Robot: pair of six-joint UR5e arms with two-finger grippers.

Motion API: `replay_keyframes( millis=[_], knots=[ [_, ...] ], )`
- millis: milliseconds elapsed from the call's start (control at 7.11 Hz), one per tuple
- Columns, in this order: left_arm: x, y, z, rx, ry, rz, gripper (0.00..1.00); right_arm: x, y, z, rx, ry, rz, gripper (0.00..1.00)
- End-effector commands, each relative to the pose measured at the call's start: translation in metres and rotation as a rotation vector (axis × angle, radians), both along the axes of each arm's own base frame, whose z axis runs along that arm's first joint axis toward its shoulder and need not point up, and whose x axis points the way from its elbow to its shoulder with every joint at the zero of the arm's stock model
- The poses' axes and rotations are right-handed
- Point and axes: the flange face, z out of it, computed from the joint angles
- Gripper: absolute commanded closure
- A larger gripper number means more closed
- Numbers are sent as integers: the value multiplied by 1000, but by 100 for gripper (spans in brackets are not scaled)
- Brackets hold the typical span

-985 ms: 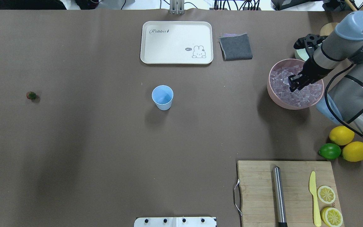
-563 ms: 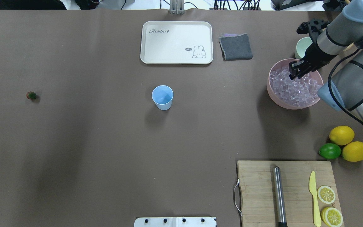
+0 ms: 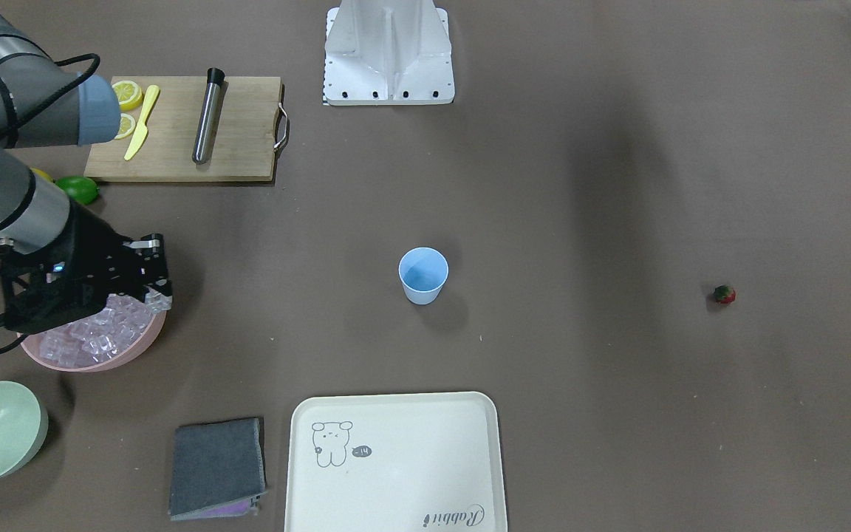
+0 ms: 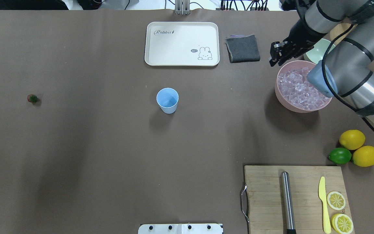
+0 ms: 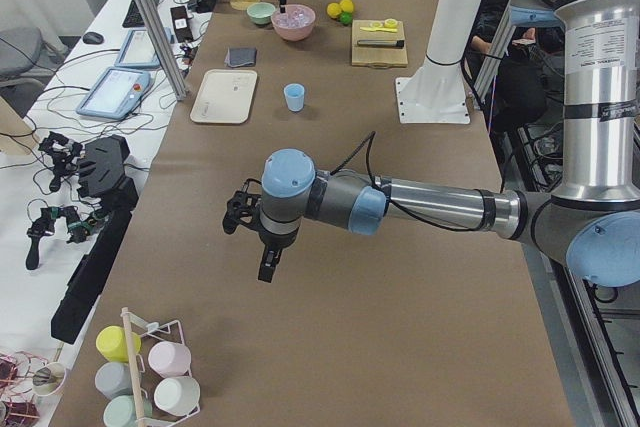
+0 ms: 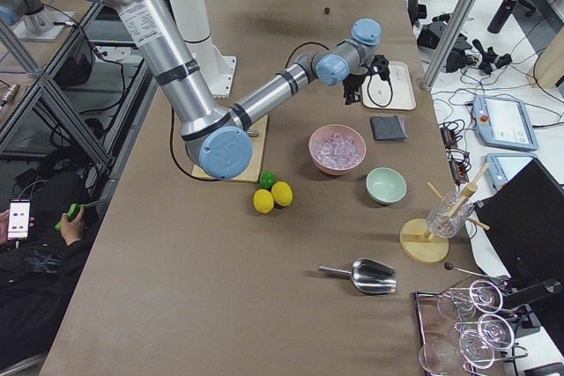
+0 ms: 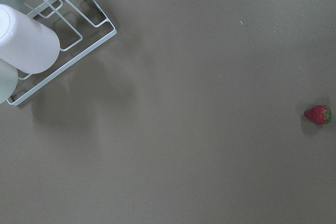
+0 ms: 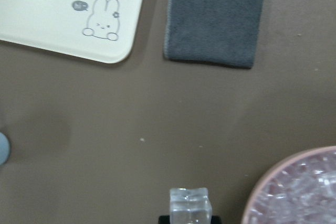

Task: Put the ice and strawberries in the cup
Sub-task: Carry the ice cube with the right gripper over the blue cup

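Brown table (image 4: 109,146): right fingers (image 3: 154,273) clamp one ice cube (image 8: 190,206) beside pink bowl (image 4: 281,98); left fingers (image 5: 270,265), empty; open or shut, cannot tell.

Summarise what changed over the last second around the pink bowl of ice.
The right gripper lifted out of the pink bowl of ice and moved past its rim toward the grey folded cloth. It is now shut on one clear ice cube. The light-blue cup and the small red strawberry have not moved.

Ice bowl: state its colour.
The bowl is pink, clearest in the overhead view.
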Motion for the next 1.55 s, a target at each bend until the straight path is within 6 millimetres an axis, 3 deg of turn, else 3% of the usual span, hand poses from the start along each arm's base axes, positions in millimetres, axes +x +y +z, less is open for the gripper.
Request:
replay_keyframes(
  millis=[0,281,563,704,985,1407],
  knots=[
    [0,-2,-2,4,0,0,2,-86,38,-103,-81,-79,1,100],
    [0,-4,-1,2,0,0,2,-146,71,-114,-80,-93,59,100],
    [0,-4,2,-4,0,0,2,-202,76,-127,-93,-88,102,100],
    [0,-4,3,-6,0,0,2,-220,82,-127,-86,-72,113,100],
    [0,-4,7,-12,0,1,2,-245,89,-141,-101,-66,139,100],
    [0,-5,6,-11,0,1,2,-263,89,-143,-107,-47,146,100]
  ],
)
